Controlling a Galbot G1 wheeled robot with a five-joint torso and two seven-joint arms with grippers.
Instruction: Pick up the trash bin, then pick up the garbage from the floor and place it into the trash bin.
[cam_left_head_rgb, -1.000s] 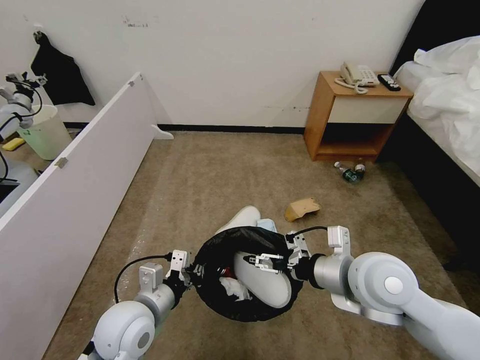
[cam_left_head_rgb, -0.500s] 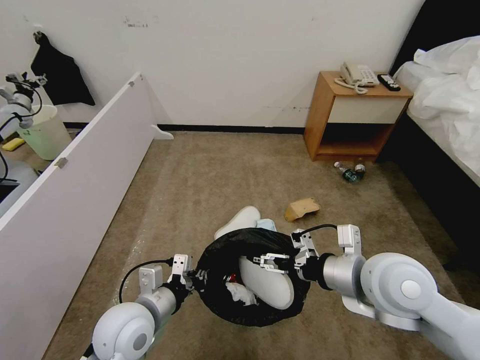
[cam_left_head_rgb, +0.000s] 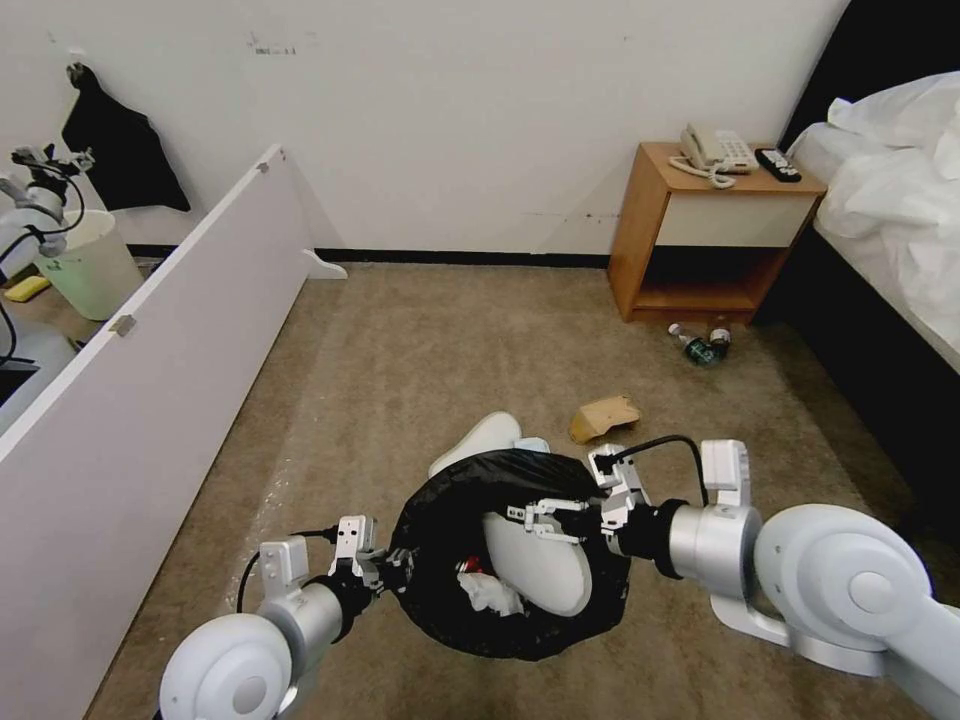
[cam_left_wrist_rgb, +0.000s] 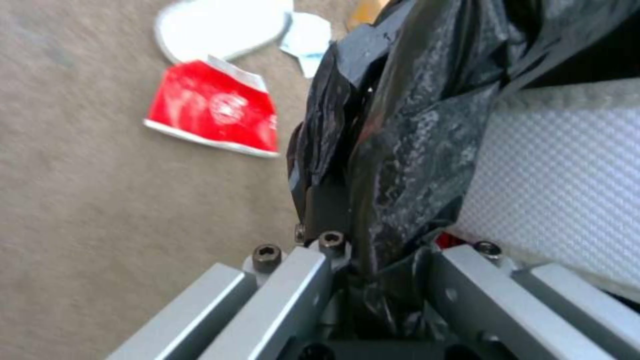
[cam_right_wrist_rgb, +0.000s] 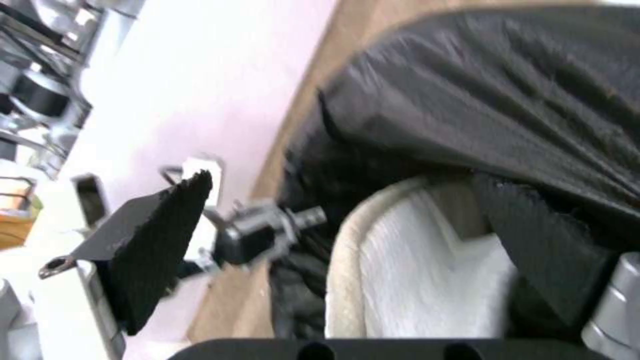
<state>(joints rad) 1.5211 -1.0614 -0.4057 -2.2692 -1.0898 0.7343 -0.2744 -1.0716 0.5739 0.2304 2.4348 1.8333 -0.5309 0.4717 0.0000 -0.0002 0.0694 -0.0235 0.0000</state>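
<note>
One slipper (cam_left_head_rgb: 535, 565) lies in the trash bin (cam_left_head_rgb: 440, 600) under the open right claw (cam_left_head_rgb: 548, 518).

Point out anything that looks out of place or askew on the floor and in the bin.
A white slipper stands tilted in the trash bin, under the open right claw. On the carpet lie another slipper, a cardboard piece and bottles. The left claw grips the bin's rim.

Glossy, crinkled black plastic bag (cam_left_head_rgb: 445, 560) lines the bin; a flat white slipper (cam_left_head_rgb: 535, 565) of dimpled, matt cloth lies inside. Matt brown carpet (cam_left_head_rgb: 420, 350) looks rough, brushed grey metal left gripper (cam_left_wrist_rgb: 373, 280) smooth.
</note>
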